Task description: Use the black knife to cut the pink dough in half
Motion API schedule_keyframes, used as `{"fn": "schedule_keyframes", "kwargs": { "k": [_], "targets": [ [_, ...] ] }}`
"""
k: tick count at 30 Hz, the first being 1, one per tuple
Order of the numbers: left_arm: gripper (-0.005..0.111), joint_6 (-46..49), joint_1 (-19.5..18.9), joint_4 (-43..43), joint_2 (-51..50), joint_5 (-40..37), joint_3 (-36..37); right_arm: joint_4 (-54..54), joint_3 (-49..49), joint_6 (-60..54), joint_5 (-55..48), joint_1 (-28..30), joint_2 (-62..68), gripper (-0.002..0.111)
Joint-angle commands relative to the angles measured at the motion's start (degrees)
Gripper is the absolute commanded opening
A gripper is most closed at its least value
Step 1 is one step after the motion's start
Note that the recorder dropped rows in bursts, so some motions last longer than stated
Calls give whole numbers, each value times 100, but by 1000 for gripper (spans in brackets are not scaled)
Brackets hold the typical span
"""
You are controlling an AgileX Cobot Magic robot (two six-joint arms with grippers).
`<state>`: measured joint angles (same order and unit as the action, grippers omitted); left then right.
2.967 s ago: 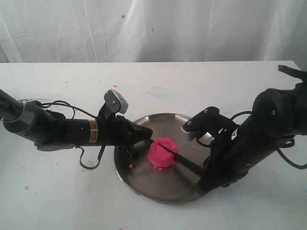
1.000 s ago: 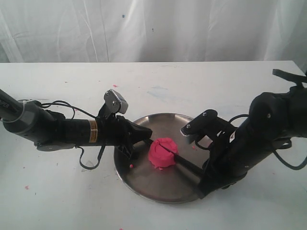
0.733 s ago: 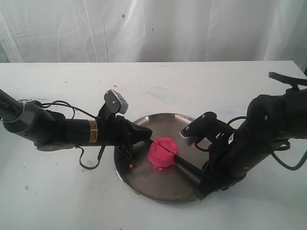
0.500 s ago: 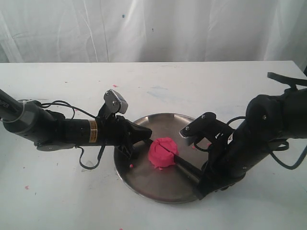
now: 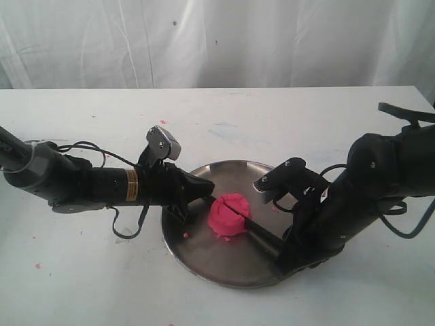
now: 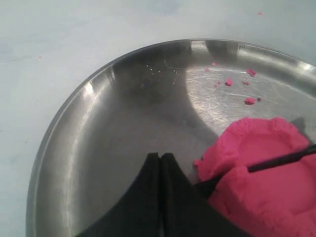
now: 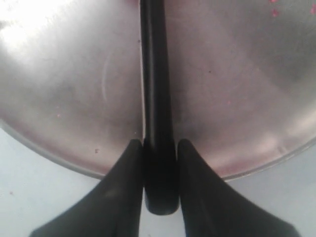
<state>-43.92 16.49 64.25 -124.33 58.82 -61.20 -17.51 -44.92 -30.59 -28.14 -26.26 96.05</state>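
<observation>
Right now, on the white table [image 5: 81,285], the steel plate [image 5: 204,266] sits btwn both arms, job mid-cut. The right gripper [image 7: 159,145] pinches the butt of the black knife [image 5: 264,233] over the plate's rim on its own side, one jaw clamped on each side of the handle. The left gripper [image 6: 160,157] has its jaws pressed together w/ nothing btwn them, tip low over the plate just beside the dough & close to the knife point. The blade lies across the middle of the pink dough [image 5: 230,216], sunk into its top — lump not yet parted, approx centre of plate.

To finish well, I'd judge: press straight down thru to the steel, keeping the blade level so the tip end cuts as deep as the heel. Soft dough may drag or slide — the left tip could brace it. Pink crumbs [image 6: 249,100] on the plate don't matter.
</observation>
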Motion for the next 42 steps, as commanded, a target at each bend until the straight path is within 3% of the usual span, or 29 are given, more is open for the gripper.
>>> {"fn": "schedule_keyframes", "kwargs": {
  "k": [1, 42],
  "targets": [
    [0, 21, 27, 404, -43, -581, 42, -200, 32, 37, 236, 5, 151, 0],
    [0, 21, 27, 600, -43, -592, 42, -339, 32, 37, 257, 5, 151, 0]
  ]
}}
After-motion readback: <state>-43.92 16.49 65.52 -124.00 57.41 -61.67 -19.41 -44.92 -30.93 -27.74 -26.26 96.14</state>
